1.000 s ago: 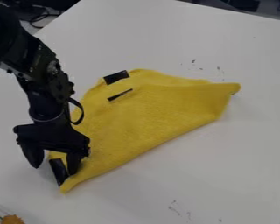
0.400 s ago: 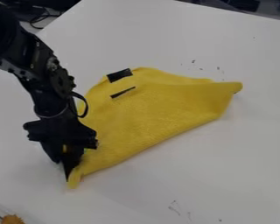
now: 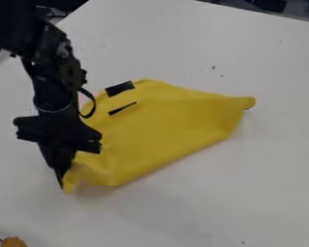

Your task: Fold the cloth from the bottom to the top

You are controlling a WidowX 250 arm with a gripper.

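Cloth corner [image 3: 69, 184] now above white table [image 3: 267, 164]

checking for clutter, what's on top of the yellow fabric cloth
On the yellow cloth, two black strips show; the black end effector hides part of its lower-left edge.

The camera looks down at a slant from above the white table [image 3: 247, 169], facing across it toward the far edge. It is fairly near, the yellow cloth [image 3: 167, 125] around mid-view.
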